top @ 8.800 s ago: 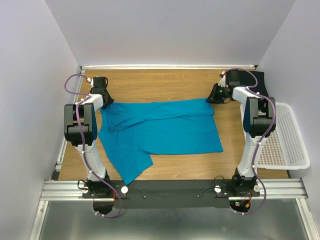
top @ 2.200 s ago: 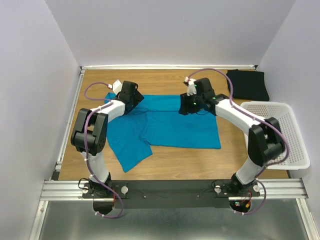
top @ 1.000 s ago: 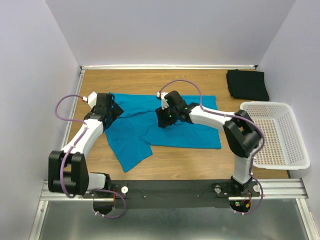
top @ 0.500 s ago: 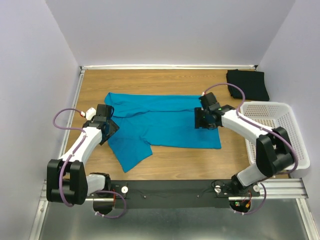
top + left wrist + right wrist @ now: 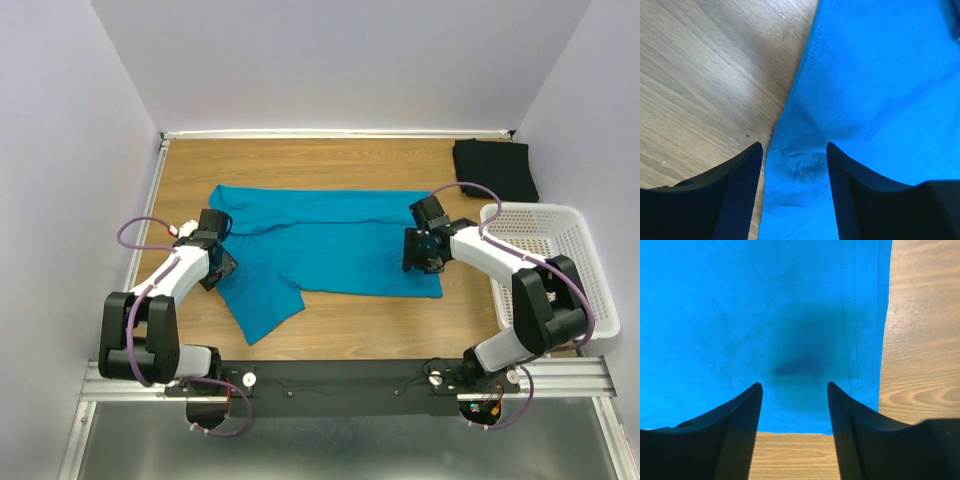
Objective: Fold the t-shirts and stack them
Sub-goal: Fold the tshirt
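Note:
The teal-blue t-shirt [image 5: 330, 240] lies spread flat across the middle of the wooden table, one sleeve flap pointing toward the near left. My left gripper [image 5: 216, 264] hovers low over its left edge. In the left wrist view the left gripper [image 5: 794, 147] is open astride the stitched side seam of the teal shirt [image 5: 880, 75], over a small crease. My right gripper [image 5: 419, 256] is over the shirt's near right corner. The right wrist view shows the right gripper [image 5: 794, 386] open above the hem of the teal shirt [image 5: 740, 300]. The black t-shirt [image 5: 495, 168] lies folded at the back right.
A white perforated basket [image 5: 560, 300] stands at the table's right edge, close to the right arm. Bare wood [image 5: 330, 165] runs behind the teal shirt, and more [image 5: 380, 325] lies between it and the arms' base rail.
The right gripper has swung from the shirt's middle to its near right corner. The left gripper has moved nearer along the left edge, its jaws narrowing. The shirt lies flatter.

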You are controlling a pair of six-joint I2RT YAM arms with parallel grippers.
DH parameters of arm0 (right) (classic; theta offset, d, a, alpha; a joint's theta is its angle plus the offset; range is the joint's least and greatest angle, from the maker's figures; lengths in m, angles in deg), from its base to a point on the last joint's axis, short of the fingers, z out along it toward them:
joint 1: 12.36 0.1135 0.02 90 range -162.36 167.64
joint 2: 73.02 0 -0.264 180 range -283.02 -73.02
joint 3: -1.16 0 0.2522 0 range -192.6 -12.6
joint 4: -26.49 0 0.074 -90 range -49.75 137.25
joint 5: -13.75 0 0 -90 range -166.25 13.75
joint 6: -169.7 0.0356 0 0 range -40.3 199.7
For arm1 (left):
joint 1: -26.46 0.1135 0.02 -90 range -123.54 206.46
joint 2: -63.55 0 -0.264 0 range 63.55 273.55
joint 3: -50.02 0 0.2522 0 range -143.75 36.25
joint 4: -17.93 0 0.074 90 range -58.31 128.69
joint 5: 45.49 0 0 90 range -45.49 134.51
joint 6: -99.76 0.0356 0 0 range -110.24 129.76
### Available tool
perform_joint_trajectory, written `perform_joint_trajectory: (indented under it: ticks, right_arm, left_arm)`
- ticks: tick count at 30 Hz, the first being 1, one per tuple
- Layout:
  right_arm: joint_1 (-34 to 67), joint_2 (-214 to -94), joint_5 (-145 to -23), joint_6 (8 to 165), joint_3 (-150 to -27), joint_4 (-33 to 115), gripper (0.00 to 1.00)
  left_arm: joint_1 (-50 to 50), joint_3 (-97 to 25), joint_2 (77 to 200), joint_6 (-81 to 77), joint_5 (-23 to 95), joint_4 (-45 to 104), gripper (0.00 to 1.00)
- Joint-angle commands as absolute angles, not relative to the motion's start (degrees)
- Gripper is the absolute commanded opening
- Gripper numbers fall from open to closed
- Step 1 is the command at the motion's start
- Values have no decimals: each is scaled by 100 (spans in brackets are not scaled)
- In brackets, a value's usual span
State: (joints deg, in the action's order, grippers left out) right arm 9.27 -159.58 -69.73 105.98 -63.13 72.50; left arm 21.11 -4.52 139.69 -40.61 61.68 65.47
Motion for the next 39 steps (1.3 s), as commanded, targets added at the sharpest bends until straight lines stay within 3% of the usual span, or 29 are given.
perform_joint_trajectory:
  ticks: [1, 7, 14, 21, 24, 27, 33, 39]
  right_arm:
    - [769, -16187, -7115, 10747, -6147, 7172, 59]
    - [268, -16346, -7151, 10843, -5796, 7171, 57]
    - [-733, -16214, -7046, 10967, -5707, 7531, 59]
    - [-841, -15855, -6483, 10686, -6207, 7840, 60]
    - [-201, -15739, -6649, 10432, -6673, 7612, 60]
    - [818, -16106, -6817, 9871, -7637, 7226, 60]
    - [2129, -17170, -7888, 8973, -8747, 6258, 57]
    - [2824, -18549, -8555, 8427, -9784, 5669, 43]
  left_arm:
    - [2136, -391, 14160, -3928, 5963, 6465, 58]
    - [2136, -444, 14256, -3726, 5831, 6579, 43]
    - [2136, -496, 14600, -3304, 5085, 6684, 42]
    - [2083, -435, 14073, -3330, 4477, 7053, 46]
    - [2066, -785, 13686, -3322, 4652, 7369, 57]
    - [2066, -1462, 13501, -3269, 4802, 7449, 76]
    - [2066, -1911, 13597, -3445, 4916, 6527, 79]
    - [2057, -2114, 14449, -3181, 4767, 5894, 80]
